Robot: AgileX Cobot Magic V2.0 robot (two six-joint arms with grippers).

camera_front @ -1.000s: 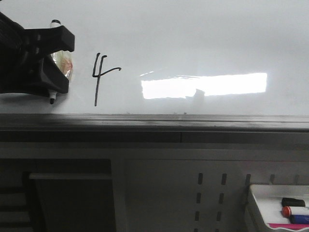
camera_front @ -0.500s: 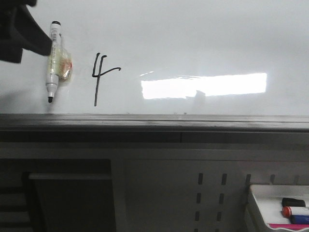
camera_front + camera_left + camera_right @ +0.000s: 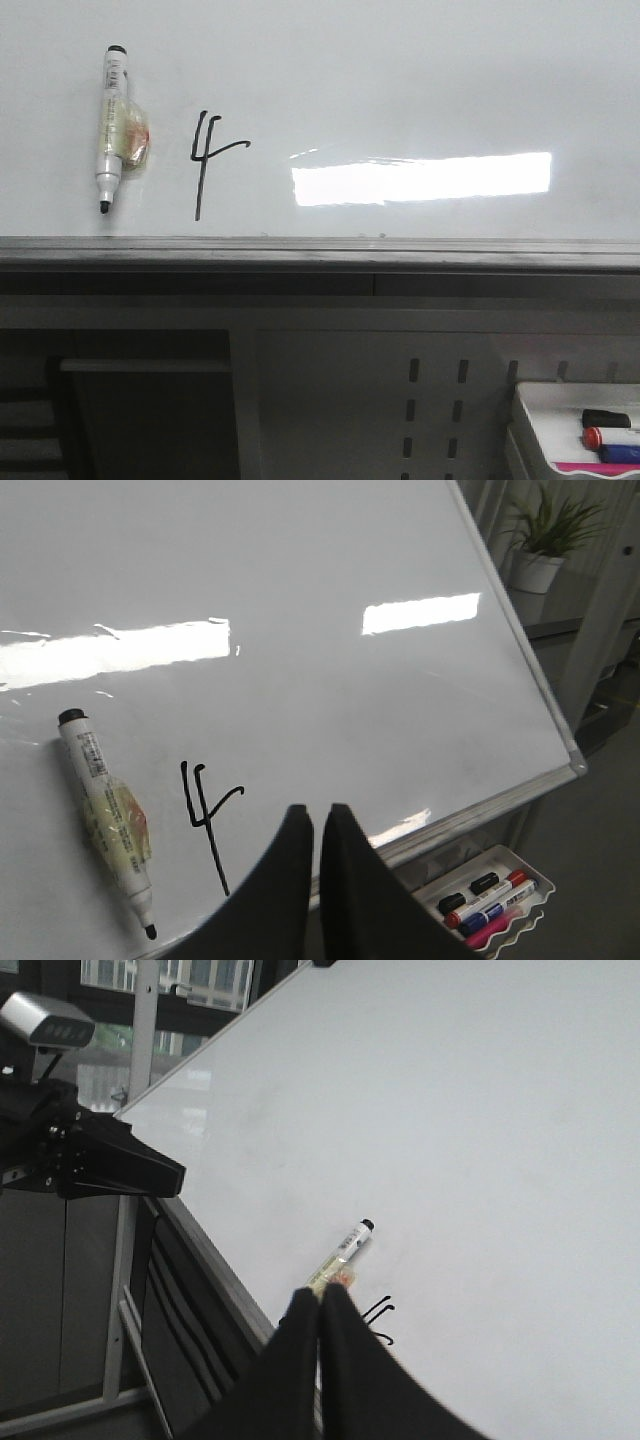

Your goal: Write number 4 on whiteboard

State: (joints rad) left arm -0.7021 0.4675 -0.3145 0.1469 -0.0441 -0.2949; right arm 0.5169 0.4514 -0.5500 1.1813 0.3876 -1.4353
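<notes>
We see the number 4 (image 3: 212, 160) drawn in thin black line on the whiteboard (image 3: 420, 80), to the left of the bright light reflection and above the grey edge rail (image 3: 320, 250). Just beside the number 4, on its far side from the reflection, a white marker (image 3: 112, 125) rests uncapped on the board with its black tip toward the rail, a yellowish wad clinging to its barrel. Our left gripper (image 3: 318, 830) has its jaws pressed together and empty, off the board and on the rail side of the number 4; our right gripper (image 3: 320, 1310) is likewise closed on nothing. We judge the writing done. The risks we see: the marker could slide to the rail and streak the board, since we cannot tell what holds it there, and either arm sweeping low across the number 4 could smear the ink.
</notes>
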